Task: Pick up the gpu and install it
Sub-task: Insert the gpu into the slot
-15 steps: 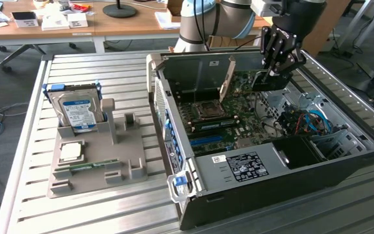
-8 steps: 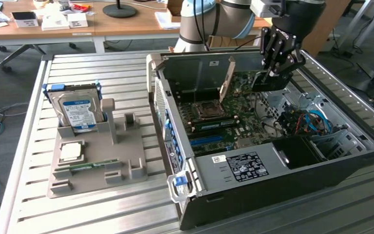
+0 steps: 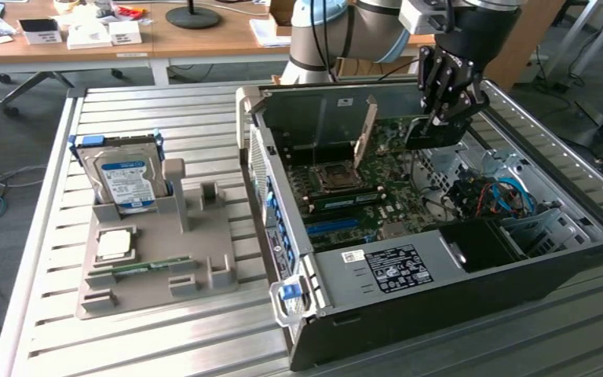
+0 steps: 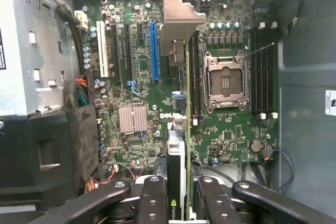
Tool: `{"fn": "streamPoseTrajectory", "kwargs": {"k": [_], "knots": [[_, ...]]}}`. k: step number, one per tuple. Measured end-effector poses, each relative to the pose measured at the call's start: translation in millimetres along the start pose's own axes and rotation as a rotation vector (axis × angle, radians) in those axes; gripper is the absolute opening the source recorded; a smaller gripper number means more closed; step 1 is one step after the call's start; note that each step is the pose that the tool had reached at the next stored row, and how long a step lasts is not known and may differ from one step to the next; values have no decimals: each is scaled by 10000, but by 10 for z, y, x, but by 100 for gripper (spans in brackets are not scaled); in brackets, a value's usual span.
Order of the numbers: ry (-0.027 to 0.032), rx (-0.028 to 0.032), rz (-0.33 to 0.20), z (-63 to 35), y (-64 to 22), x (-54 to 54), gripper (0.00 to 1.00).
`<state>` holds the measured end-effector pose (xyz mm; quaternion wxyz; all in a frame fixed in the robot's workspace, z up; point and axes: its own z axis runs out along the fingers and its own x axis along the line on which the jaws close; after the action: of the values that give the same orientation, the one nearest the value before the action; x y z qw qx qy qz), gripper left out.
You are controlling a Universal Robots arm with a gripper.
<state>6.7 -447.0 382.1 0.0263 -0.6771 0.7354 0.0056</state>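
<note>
Clamping 1 gpu (image 4: 176, 171) between fingers (image 4: 153, 203), edge-on over mobo (image 4: 231, 140) in 1 open case (image 3: 438, 283); 9 o'clock of case, exterior view: 1 hdd (image 3: 126, 179).

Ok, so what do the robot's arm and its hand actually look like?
The thick silver-grey tubular arm has pale blue joint caps and turns black towards the wrist. The black metal hand is built from jointed link bars. Its fingers are flat black bars with rounded ends, each carrying a small round silver pivot pin.
</note>
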Motion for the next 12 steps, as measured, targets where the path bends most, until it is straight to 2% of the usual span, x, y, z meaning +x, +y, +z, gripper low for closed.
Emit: {"fn": "streamPoseTrajectory", "kwargs": {"k": [3, 10, 12], "knots": [[0, 12, -1, 5, 46, 4, 27], [-1, 12, -1, 6, 49, 5, 27], [2, -18, 3, 6, 50, 5, 27]]}}
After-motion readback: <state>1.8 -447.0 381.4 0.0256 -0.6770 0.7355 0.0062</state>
